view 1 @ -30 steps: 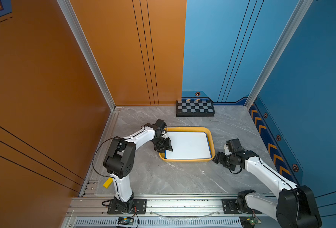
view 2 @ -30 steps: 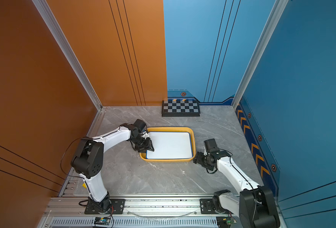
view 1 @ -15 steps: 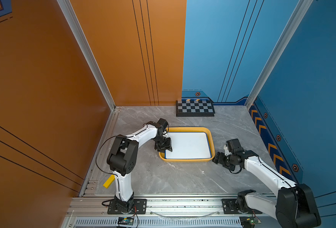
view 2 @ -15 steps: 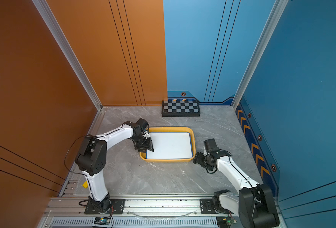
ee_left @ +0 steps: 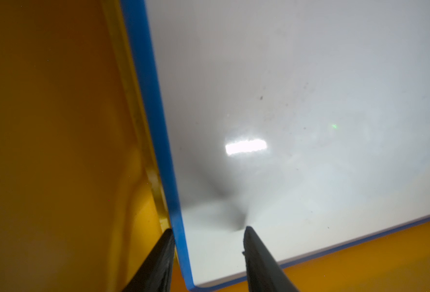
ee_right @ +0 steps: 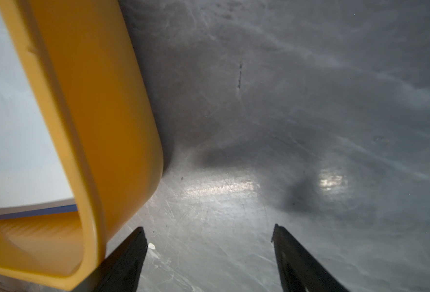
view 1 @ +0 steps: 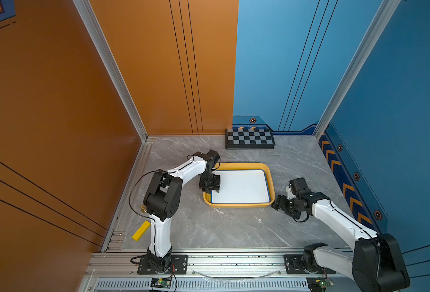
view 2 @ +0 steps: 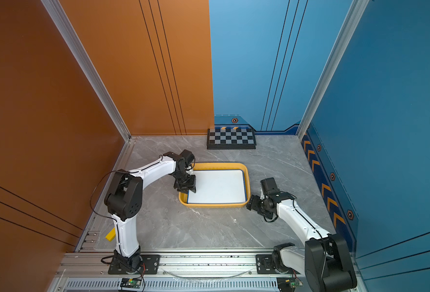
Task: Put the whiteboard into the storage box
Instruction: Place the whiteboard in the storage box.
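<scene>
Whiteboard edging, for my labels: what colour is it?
Blue; the whiteboard edging shows best in the left wrist view.

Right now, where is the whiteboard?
In both top views, the whiteboard lies inside the storage box mid-table, in front of the checkerboard, with the left gripper at its left edge.

The whiteboard [ee_left: 310, 113], white with a blue frame, lies inside the yellow storage box [ee_left: 57, 126]. The left gripper [ee_left: 207, 230], jaws parted, straddles one frame edge near a corner.

Whiteboard [view 1: 241, 185] in storage box [view 1: 239, 204] — checkerboard [view 1: 249, 138] behind; left hand [view 1: 214, 189] over box's left edge — right hand [view 1: 274, 205] just right.
</scene>
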